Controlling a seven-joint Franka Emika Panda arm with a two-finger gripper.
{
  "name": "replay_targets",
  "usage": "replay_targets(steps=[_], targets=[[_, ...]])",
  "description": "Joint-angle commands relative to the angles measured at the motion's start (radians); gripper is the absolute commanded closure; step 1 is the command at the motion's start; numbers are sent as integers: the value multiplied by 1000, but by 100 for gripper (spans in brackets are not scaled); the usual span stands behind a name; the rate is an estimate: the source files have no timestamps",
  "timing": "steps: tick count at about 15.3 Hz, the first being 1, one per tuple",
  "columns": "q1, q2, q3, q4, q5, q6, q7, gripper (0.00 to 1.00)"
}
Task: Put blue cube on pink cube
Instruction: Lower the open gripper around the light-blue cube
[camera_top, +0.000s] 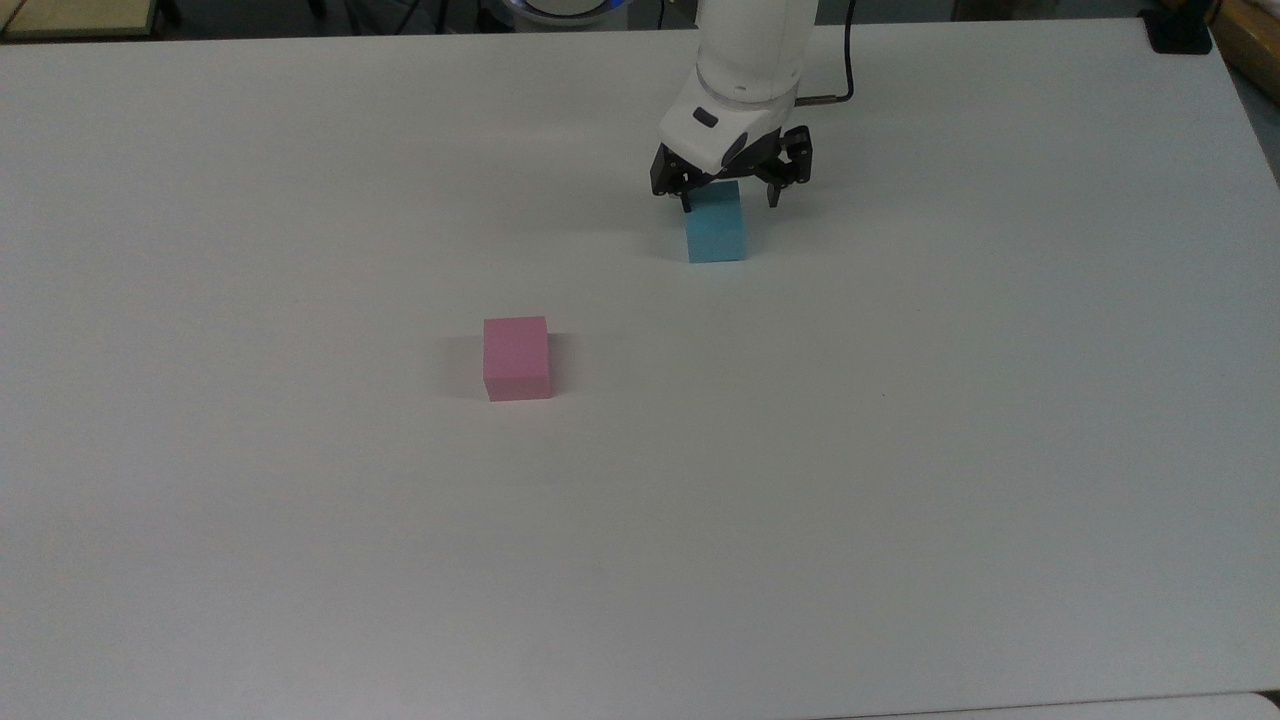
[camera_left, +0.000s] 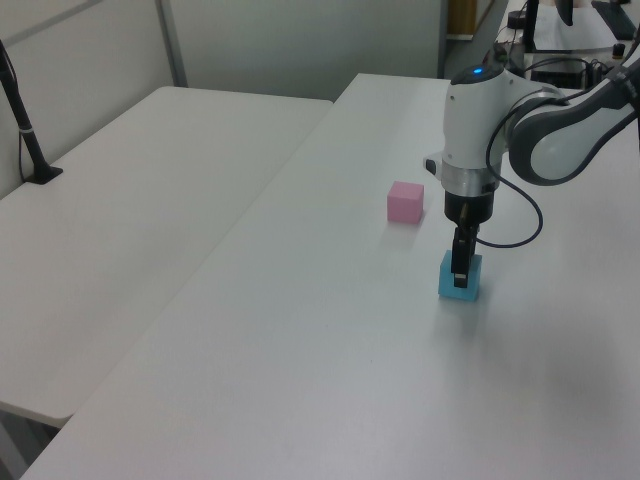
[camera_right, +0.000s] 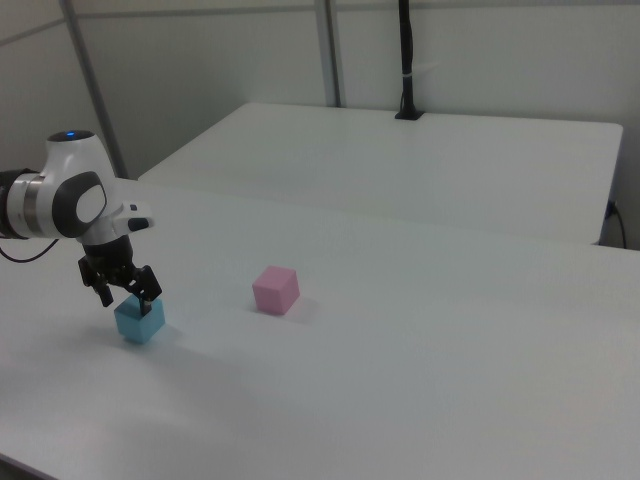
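Sitting on the white table (camera_top: 900, 450), the blue cube (camera_top: 716, 234) was the thing everything else gathered around. The gripper (camera_top: 728, 200) hung right over it, fingers spread wide, holding nothing. The pink cube (camera_top: 516, 357) sat well apart from it.

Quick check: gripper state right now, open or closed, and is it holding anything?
Gripper: open, fingers over the small light-blue matte cube on the white table; not closed on it, holding nothing.
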Motion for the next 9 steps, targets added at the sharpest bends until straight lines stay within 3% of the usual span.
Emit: replay_targets(steps=[1,9], targets=[[0,-12,-3,11,20,5,22,0],[2,-8,-3,21,19,-13,48,0]])
